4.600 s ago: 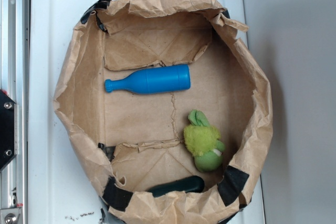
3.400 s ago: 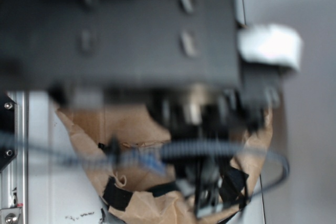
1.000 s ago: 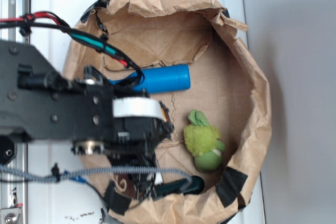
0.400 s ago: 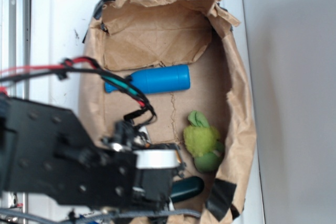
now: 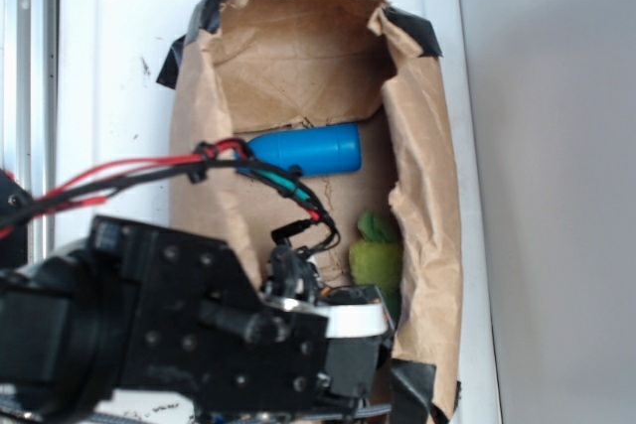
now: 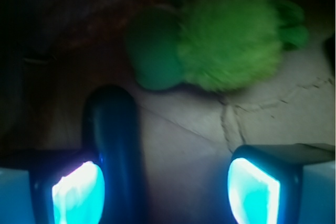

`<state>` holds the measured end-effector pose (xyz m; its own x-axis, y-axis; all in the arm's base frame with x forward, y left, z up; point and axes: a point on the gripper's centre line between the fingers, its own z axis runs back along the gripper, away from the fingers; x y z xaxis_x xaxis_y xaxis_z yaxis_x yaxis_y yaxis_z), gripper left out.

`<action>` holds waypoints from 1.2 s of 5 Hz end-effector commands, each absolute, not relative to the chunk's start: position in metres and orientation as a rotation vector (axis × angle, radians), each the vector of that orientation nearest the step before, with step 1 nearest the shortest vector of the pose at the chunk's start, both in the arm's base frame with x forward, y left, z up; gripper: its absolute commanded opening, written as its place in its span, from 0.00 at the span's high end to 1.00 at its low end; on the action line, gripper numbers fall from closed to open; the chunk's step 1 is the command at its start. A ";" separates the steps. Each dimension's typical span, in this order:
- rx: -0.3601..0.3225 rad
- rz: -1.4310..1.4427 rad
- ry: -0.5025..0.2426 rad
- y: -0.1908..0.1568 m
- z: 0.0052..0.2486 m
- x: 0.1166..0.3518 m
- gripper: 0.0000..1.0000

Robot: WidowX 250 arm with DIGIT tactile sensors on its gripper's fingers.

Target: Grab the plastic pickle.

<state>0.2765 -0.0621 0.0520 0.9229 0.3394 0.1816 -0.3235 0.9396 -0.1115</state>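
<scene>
In the wrist view the plastic pickle [image 6: 113, 145] is a dark, glossy cylinder with a rounded end, lying on the brown paper floor. It runs between my glowing fingers, close against the left finger [image 6: 79, 190]. My gripper [image 6: 165, 190] is open, with a wide gap between the pickle and the right finger [image 6: 252, 190]. In the exterior view the arm [image 5: 169, 335] covers the bag's near end and hides both the pickle and the gripper.
A fuzzy lime-green plush toy [image 6: 226, 38] [image 5: 376, 260] lies just beyond the pickle's end. A bright blue bottle [image 5: 303, 149] lies farther in. The brown paper bag's walls [image 5: 427, 196] stand close on both sides, on a white lid [image 5: 109, 67].
The arm has moved down toward the bag's near end, now covering the pickle. The bag's side walls have been pushed inward, making the opening narrower.
</scene>
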 end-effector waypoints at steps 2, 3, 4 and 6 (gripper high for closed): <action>-0.212 0.263 -0.164 -0.069 0.080 0.262 0.00; -0.203 0.251 -0.167 -0.073 0.078 0.261 0.00; -0.202 0.251 -0.164 -0.075 0.073 0.269 0.00; -0.153 0.277 -0.173 -0.088 0.061 0.269 0.00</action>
